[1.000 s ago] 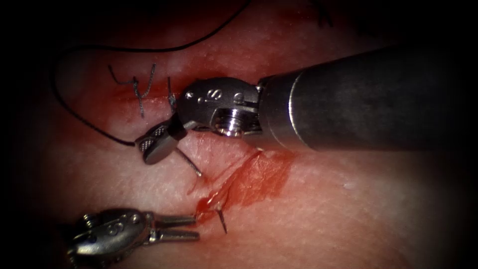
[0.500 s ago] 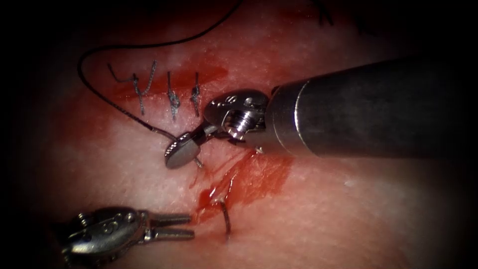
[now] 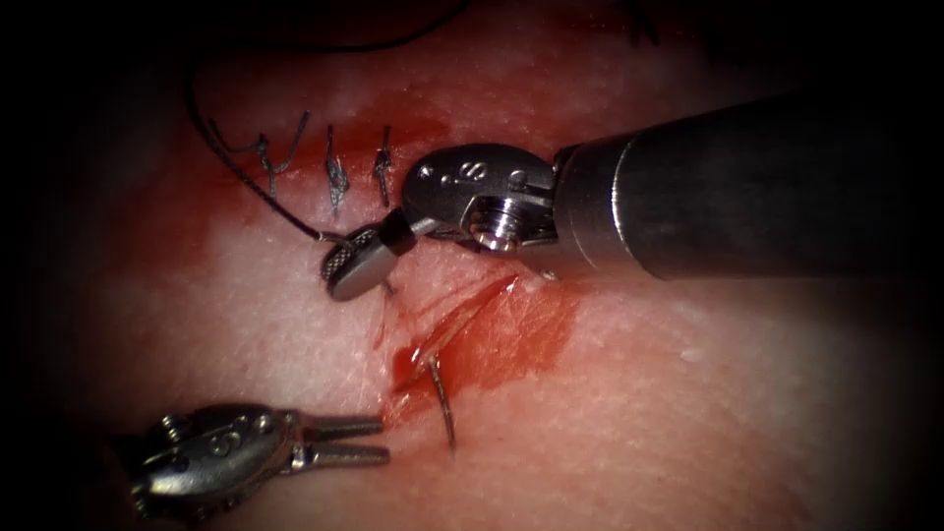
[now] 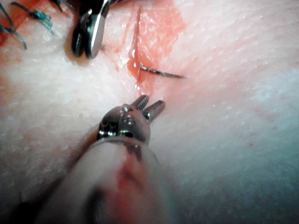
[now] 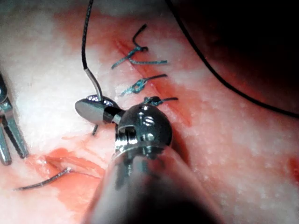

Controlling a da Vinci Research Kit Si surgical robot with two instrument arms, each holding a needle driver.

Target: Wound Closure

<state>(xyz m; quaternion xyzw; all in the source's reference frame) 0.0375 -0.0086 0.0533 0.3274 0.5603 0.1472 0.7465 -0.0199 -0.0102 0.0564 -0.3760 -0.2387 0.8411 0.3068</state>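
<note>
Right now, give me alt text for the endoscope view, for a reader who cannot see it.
The right end effector grips the needle near its thread end, left of the cut; the needle runs through the tissue, its tip showing below the cut. The left end effector, open, holds nothing. Thread trails past three knotted stitches.

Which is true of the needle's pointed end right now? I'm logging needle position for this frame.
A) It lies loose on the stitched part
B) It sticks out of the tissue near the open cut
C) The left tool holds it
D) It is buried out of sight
B: the needle tip protrudes from the tissue beside the cut, while the left tool holds nothing.
</note>
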